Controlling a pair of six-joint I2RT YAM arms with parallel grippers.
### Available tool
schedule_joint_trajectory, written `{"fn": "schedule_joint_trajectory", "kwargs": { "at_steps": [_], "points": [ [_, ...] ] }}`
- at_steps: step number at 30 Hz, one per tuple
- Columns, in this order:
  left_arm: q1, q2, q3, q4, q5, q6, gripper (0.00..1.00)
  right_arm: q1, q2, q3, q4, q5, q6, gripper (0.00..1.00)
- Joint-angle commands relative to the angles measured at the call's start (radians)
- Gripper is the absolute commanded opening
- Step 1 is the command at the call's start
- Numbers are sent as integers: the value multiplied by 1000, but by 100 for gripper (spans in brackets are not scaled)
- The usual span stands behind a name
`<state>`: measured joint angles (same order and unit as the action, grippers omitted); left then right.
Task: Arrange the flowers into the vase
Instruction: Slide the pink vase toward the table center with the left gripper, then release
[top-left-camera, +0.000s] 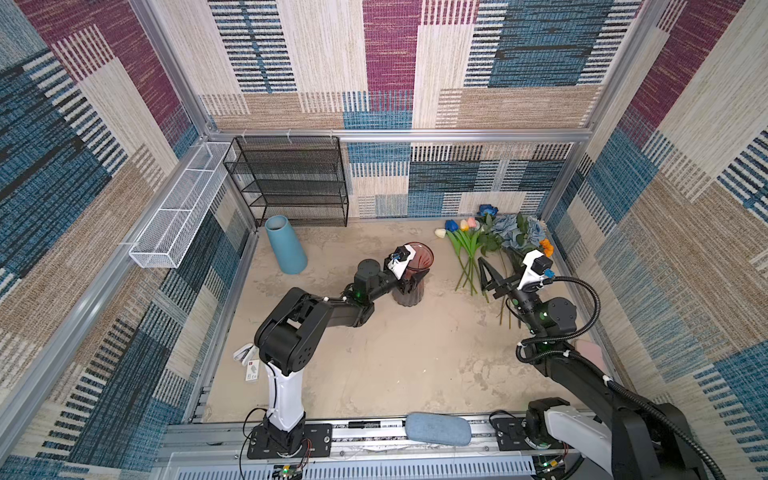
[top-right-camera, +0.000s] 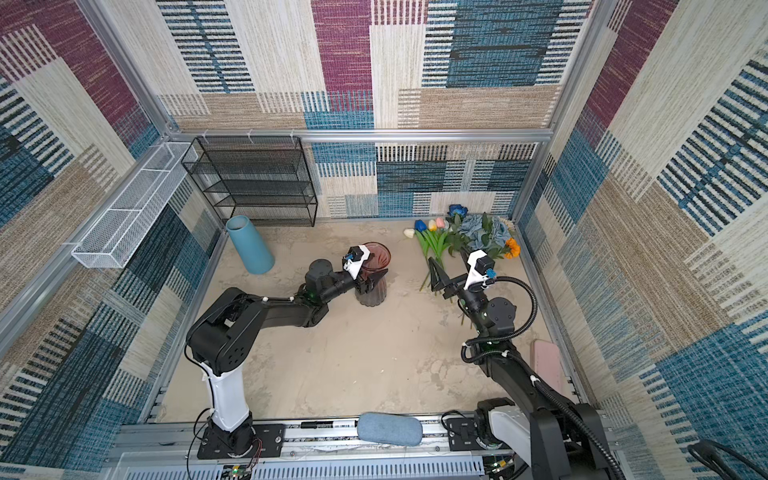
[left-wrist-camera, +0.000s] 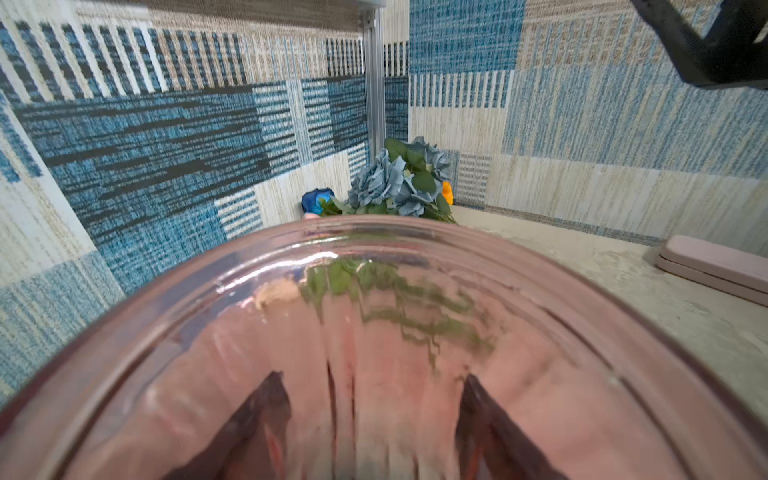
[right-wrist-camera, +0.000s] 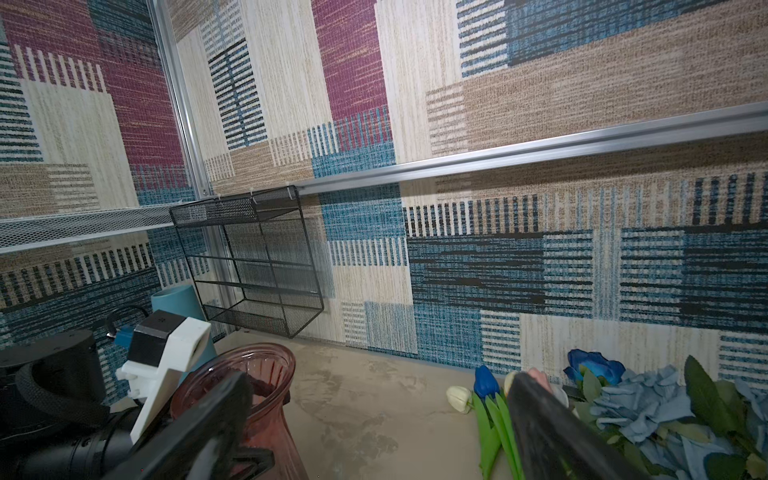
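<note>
A ribbed pink glass vase (top-left-camera: 419, 254) (top-right-camera: 376, 254) (left-wrist-camera: 374, 332) (right-wrist-camera: 266, 370) stands upright mid-table. My left gripper (top-left-camera: 409, 283) (top-right-camera: 372, 280) (left-wrist-camera: 370, 395) is shut on the vase's narrow neck, one finger on each side. The flowers lie at the back right, stems toward me: tulips (top-left-camera: 461, 232) (top-right-camera: 432, 230) (right-wrist-camera: 484, 384), a dusty-blue rose bunch (top-left-camera: 513, 232) (top-right-camera: 484, 232) (left-wrist-camera: 386, 183) (right-wrist-camera: 640, 399), a deep-blue rose (top-left-camera: 487, 210) and an orange bloom (top-left-camera: 547, 247). My right gripper (top-left-camera: 487, 279) (top-right-camera: 434, 275) (right-wrist-camera: 378, 386) hangs open above the tulip stems, holding nothing.
A tall light-blue pot (top-left-camera: 286, 245) stands at the back left beside a black wire shelf (top-left-camera: 291, 183). A white mesh basket (top-left-camera: 178, 208) hangs on the left wall. A pink case (top-left-camera: 590, 351) lies at the right edge, a blue-grey pouch (top-left-camera: 438, 430) on the front rail.
</note>
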<state>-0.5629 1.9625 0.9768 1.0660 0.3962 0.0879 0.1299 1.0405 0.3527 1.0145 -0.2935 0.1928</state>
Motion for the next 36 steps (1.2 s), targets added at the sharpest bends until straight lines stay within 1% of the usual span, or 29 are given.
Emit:
{"fn": "schedule_joint_trajectory", "kwargs": {
  "at_steps": [1, 2, 3, 4, 5, 6, 7, 8, 9, 11, 13, 17, 20, 24, 30, 36],
  "points": [
    [0, 23, 24, 187, -4, -8, 30, 2, -14, -1, 20, -1, 10, 100],
    [0, 31, 29, 186, -6, -10, 30, 2, -17, 0, 13, 2, 8, 100],
    [0, 34, 30, 187, -3, -6, 34, 2, -19, 4, 2, 5, 7, 100],
    [0, 36, 28, 188, 0, -4, 48, 2, -22, 9, -10, 7, 5, 100],
    [0, 36, 27, 193, 3, -2, 54, 2, -25, 13, -19, 9, 6, 100],
    [0, 33, 21, 197, -2, -2, 57, 2, -26, 18, -26, 15, 9, 100],
    [0, 29, 16, 202, -3, -3, 65, 2, -25, 23, -30, 29, 20, 100],
    [0, 24, 10, 208, -5, -1, 78, 1, -25, 30, -39, 60, 48, 100],
    [1, 19, 5, 212, -8, 1, 86, 1, -25, 37, -54, 86, 75, 100],
    [1, 11, -4, 220, -8, 8, 94, 2, -25, 51, -67, 85, 91, 100],
    [1, 3, -12, 220, -9, 18, 99, 1, -25, 68, -83, 64, 86, 100],
    [8, -13, -26, 201, -4, 34, 99, 1, -26, 96, -131, 94, 96, 100],
    [15, -44, -52, 182, -25, 46, 99, 2, -34, 125, -194, 124, 115, 100],
    [35, -87, -80, 140, -9, 54, 99, 2, -37, 141, -233, 156, 135, 100],
    [63, -126, -124, 134, 6, 61, 99, 2, -31, 153, -237, 136, 136, 100],
    [91, -143, -156, 111, 60, 51, 99, 2, -23, 156, -235, 115, 136, 100]
  ]
}}
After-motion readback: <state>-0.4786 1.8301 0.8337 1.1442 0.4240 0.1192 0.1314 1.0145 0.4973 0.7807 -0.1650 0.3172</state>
